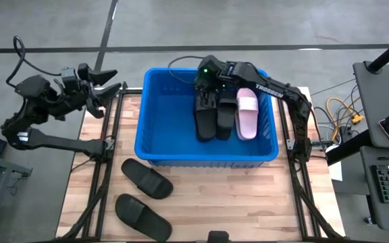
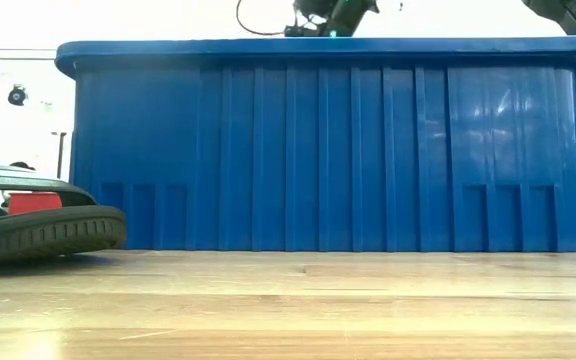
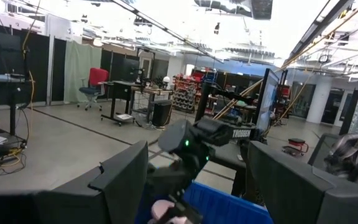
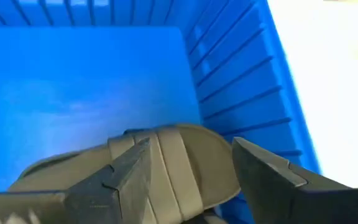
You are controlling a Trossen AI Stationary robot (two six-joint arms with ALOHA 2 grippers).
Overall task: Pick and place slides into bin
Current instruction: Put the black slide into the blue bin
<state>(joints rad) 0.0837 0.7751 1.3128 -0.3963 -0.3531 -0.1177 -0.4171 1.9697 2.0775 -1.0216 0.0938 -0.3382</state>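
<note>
The blue bin (image 1: 155, 128) stands mid-table. In it lie two black slides (image 1: 205, 120) (image 1: 225, 115) and a pale pink slide (image 1: 246, 112), side by side on the bin's floor. My right gripper (image 1: 209, 93) reaches over the bin from the far right, open, over the far end of the left black slide (image 4: 179, 152). Two more black slides (image 1: 147, 179) (image 1: 140, 212) lie sole-down on the table in front of the bin. My left gripper (image 1: 111, 84) hangs open and empty above the table's far left corner. My right gripper's open fingers (image 4: 129, 177) are over the rounded far end of the left black slide (image 4: 213, 158). The slide lies on the bin's floor. I cannot tell whether the fingers touch it.
The bin's walls (image 2: 318, 150) rise high around the slides and fill the low view, where one black slide (image 2: 38, 230) shows at the left. The wooden table (image 1: 248, 196) lies bare in front of the bin at the right. Cables and a desk stand off the table's right side.
</note>
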